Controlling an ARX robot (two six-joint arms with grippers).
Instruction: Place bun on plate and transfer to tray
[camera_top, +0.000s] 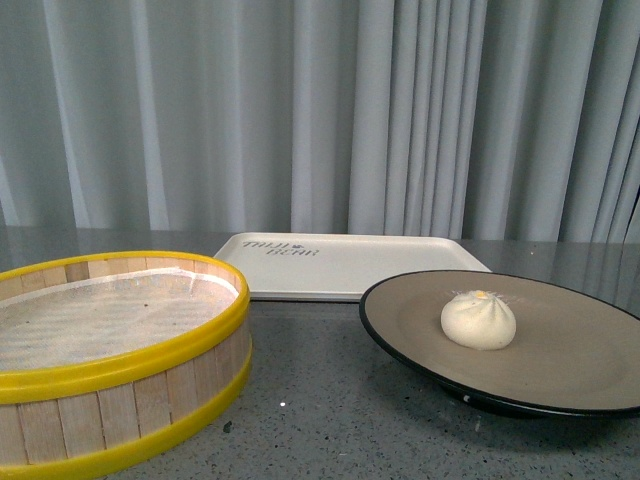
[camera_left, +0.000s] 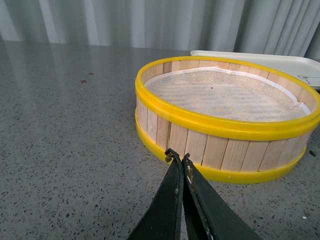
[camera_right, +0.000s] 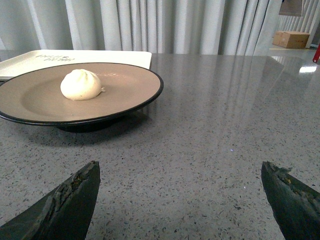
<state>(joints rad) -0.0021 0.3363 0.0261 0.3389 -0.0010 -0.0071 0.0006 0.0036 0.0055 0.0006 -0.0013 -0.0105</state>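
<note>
The cream-white bun rests on the tan plate with a black rim, at the right of the front view. Behind it lies the white tray with dark lettering. In the right wrist view the bun sits on the plate, with the tray beyond. My right gripper is open over bare table, short of the plate and holding nothing. My left gripper is shut and empty, close to the steamer basket's wall. Neither arm shows in the front view.
A yellow-rimmed wooden steamer basket with a white cloth liner stands at the front left, and the basket is at the right of the left wrist view. Grey curtains hang behind the speckled grey table. A cardboard box sits far off.
</note>
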